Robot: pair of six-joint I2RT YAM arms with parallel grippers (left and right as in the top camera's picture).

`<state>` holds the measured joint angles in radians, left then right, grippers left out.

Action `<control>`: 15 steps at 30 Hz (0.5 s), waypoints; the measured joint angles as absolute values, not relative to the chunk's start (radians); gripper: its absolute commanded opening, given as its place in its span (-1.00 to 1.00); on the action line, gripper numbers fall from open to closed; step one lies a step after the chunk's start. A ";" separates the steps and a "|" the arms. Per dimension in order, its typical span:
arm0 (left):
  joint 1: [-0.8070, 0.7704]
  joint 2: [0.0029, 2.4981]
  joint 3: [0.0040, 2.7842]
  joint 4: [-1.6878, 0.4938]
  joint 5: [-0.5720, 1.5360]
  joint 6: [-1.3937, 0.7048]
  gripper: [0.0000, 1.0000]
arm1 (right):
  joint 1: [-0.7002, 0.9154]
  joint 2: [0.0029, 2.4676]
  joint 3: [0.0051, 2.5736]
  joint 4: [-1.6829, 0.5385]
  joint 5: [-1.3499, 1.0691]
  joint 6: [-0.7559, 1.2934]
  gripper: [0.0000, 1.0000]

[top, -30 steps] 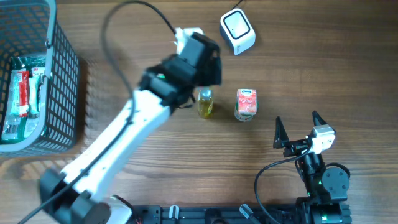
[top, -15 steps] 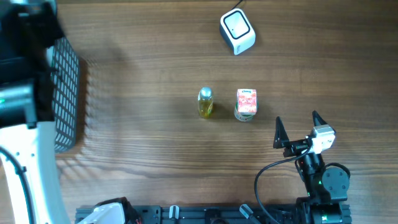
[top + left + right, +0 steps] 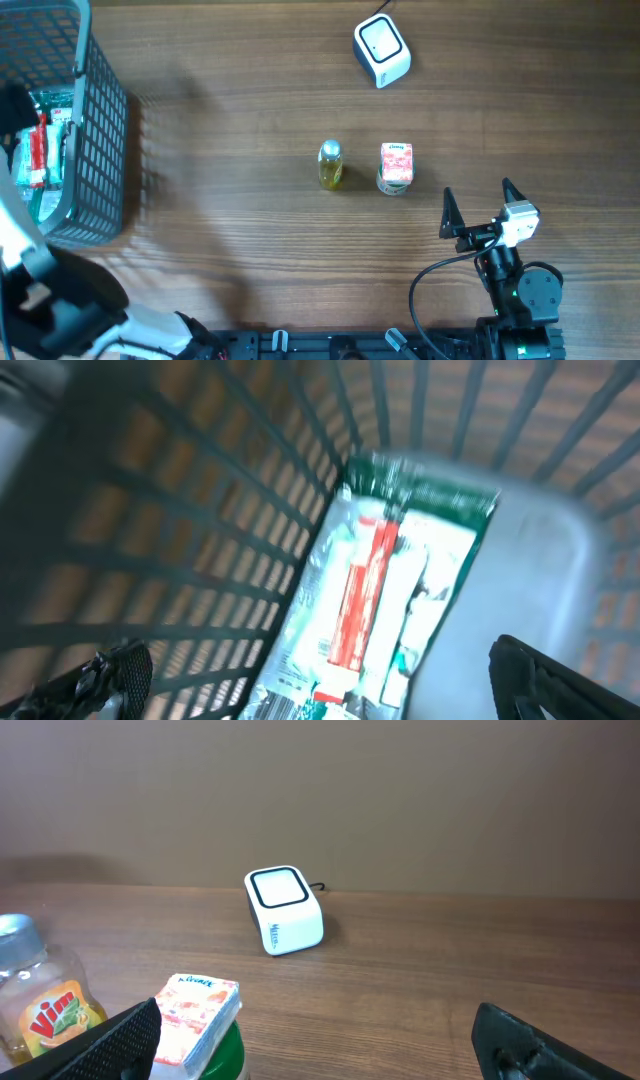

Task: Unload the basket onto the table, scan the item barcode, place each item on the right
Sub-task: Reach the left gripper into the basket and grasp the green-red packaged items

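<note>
Packet point(image 3: 370, 610): clear wrap, green header, red and white strips; blurred.
Axis: lengthwise in basket point(image 3: 105, 150), table's left edge, green end far.
Left gripper point(image 3: 320, 685): spread, empty.
Right gripper point(image 3: 478, 203): spread, empty.

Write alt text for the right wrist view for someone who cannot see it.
A white barcode scanner stands on the wooden table. At near left are a clear bottle with a yellow Vim label and a pink-and-white carton lying on a green item. The right pincer is open, its dark fingertips framing the bottom corners.
</note>
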<state>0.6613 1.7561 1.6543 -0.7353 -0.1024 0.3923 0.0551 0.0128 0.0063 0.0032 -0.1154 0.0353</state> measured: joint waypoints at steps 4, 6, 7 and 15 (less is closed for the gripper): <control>0.693 1.855 1.654 -0.733 -0.052 0.417 1.00 | 0.055 0.013 0.006 0.003 -0.115 0.035 0.99; 0.704 1.931 1.655 -0.734 -0.020 0.458 1.00 | 0.055 0.013 0.006 0.003 -0.115 0.035 1.00; 0.704 1.968 1.655 -0.735 -0.010 0.480 1.00 | 0.055 0.013 0.006 0.003 -0.115 0.035 1.00; 0.704 2.133 1.654 -0.727 0.023 0.585 1.00 | 0.055 0.013 0.006 0.003 -0.115 0.035 0.99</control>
